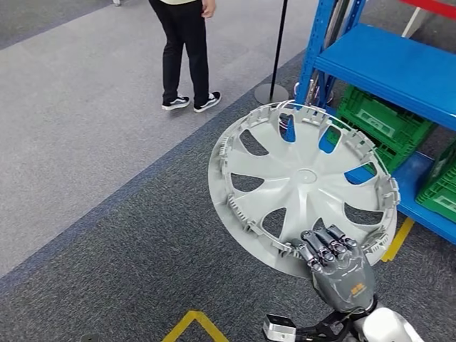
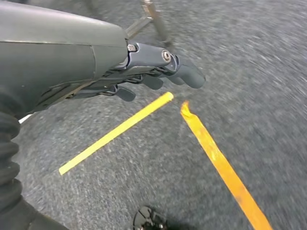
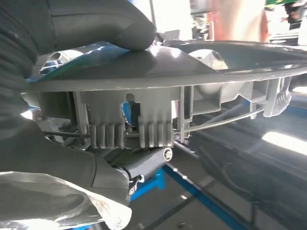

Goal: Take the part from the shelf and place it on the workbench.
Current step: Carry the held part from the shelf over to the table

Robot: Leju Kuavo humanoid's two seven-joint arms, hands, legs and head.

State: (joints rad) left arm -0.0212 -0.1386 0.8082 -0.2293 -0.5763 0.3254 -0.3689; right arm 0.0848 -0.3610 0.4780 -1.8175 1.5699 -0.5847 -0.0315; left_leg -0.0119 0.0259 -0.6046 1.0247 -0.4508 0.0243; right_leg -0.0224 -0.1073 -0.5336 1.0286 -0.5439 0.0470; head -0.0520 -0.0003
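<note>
Wheel cover (image 1: 301,178) gripped at rim by right hand (image 1: 336,263).

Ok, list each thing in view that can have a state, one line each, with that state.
wheel cover: held off the floor, tilted, inner side up, gripped at its near rim.
right hand: grips the wheel cover's rim, fingers over the edge, thumb pressed on the other face.
left hand: holds nothing, fingers out over the carpet.
green crates: resting on the blue shelf's bottom level.
person: standing on the grey floor.
</note>
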